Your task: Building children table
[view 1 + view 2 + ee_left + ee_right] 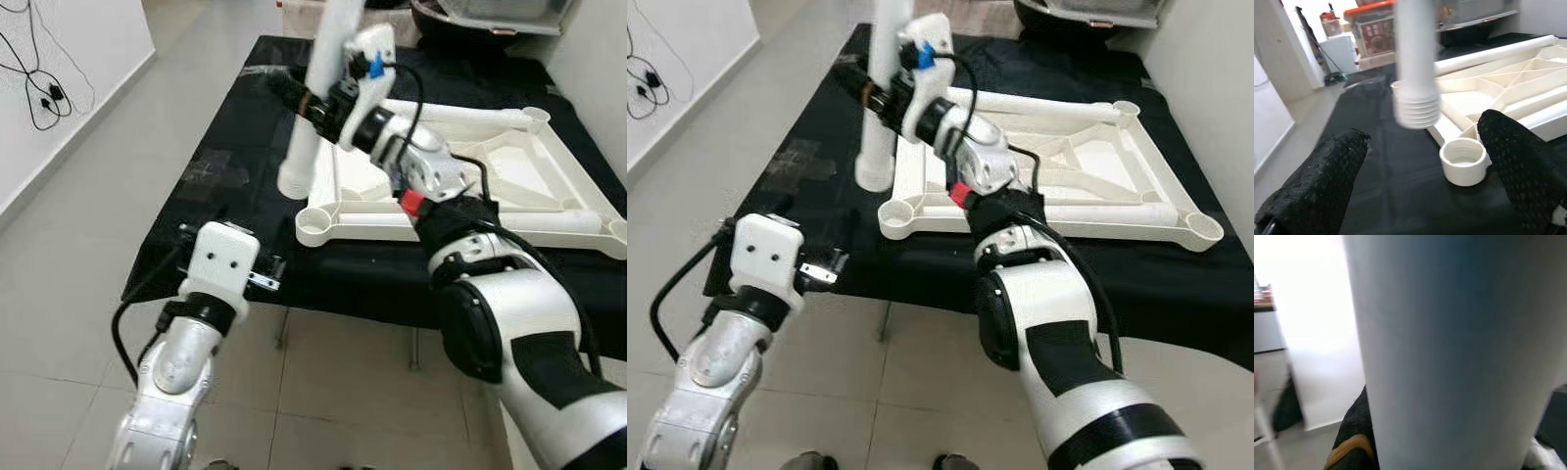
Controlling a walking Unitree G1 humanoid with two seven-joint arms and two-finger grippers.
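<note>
The right gripper [306, 98] is clenched on a smooth white plastic leg [315, 98], its ribbed threaded end hanging above the black cloth [235, 147] beside the round corner socket [1463, 160] of the upturned tabletop [509, 186]. The left gripper [1420, 186] hangs released nearby.

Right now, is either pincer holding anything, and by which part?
The right pincer grips the white table leg around its shaft, above the threaded lower end. The left pincer is open, holding nothing.
</note>
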